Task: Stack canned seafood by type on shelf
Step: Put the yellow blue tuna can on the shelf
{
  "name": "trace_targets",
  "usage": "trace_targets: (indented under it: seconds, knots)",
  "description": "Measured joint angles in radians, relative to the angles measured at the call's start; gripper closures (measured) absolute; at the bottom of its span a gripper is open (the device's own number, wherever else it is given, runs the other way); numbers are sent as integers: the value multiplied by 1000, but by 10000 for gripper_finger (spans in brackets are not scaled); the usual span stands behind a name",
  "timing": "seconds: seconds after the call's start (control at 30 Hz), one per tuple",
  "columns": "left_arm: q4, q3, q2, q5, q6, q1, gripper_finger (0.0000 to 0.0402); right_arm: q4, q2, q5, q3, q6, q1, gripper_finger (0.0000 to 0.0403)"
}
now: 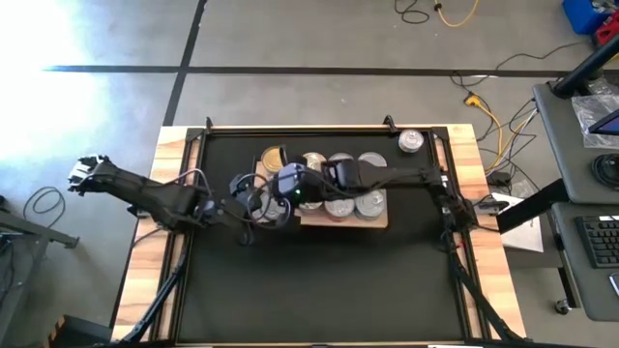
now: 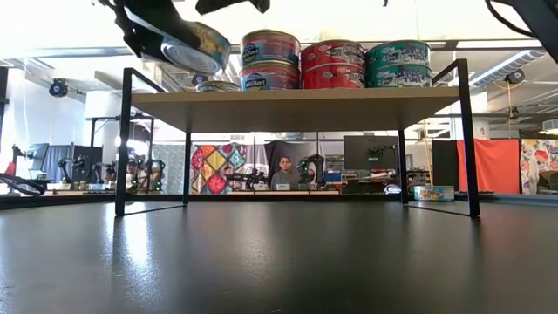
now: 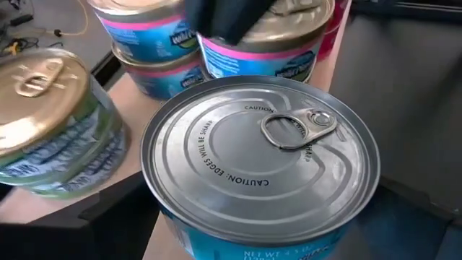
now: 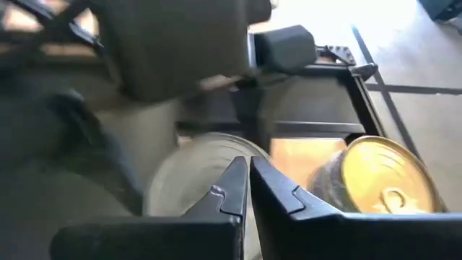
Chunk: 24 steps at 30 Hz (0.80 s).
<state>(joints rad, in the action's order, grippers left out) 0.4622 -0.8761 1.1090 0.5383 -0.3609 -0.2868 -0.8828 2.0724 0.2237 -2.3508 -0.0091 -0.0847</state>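
Both arms were dark, almost black, built of slim links joined by bulkier rounded housings. Loose black cables looped along the left arm [image 1: 164, 198] near its wrist. A small green light glowed on the right arm [image 1: 406, 177] close to its wrist. The right tool [image 4: 247, 189] had two black, wedge-shaped fingers [image 4: 285, 198] with notched inner edges.

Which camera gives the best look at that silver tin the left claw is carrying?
The left wrist view: the silver tin fills it, pull-tab lid plain. The low view shows it tilted by the shelf edge. From above, arms mostly hide it. The right wrist view doesn't clearly show it.
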Motion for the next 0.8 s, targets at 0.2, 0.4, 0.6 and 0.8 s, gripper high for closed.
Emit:
trace_targets:
  seconds: [0.2,0.4,0.6,0.8]
  knots:
    - [6,19,44,2,-49,29,10,-55,14,-57,2,-94,44,390]
    - [12,16,99,25,-68,39,4,-57,36,-69,4,-133,64,390]
    - [92,3,98,36,-128,38,3,-46,73,-118,6,-146,72,390]
    - [101,3,76,-10,-133,52,2,-4,85,-120,11,-110,71,390]
